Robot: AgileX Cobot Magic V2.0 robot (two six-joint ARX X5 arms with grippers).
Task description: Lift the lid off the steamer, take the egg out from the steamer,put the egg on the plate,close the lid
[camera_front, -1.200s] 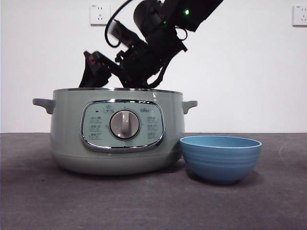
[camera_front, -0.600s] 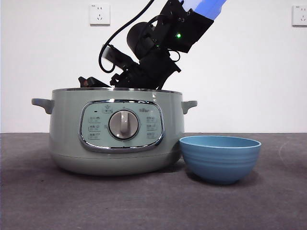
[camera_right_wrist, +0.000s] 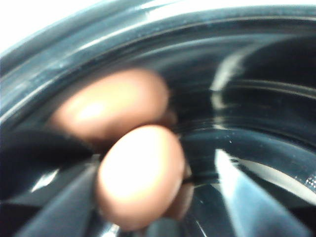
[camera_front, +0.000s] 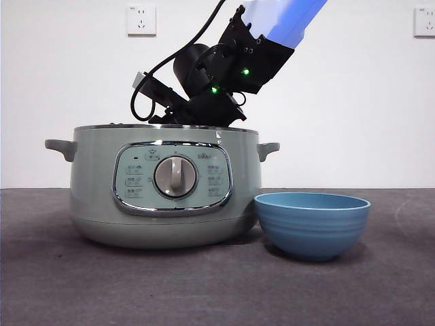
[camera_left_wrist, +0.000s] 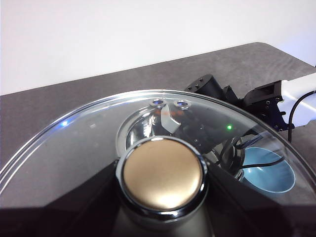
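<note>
Right gripper (camera_right_wrist: 143, 217), jaw state unclear, reaches into the steamer (camera_front: 166, 187) for an egg (camera_right_wrist: 140, 175); left gripper holds the lid (camera_left_wrist: 89, 148) aside.

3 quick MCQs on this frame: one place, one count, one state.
1. Where is the plate relative to the steamer?
A inside it
B beside it on the table
C on top of it

2. How many eggs in the right wrist view?
A one
B two
C four

3. The lid is:
A on the steamer
B off it, held by the left gripper
C in the plate

Answers:
1. B, it stands by the steamer's wall.
2. B, two brown eggs lie near the right gripper.
3. B, the steamer's rim is bare and the knob sits between the left jaws.
</note>
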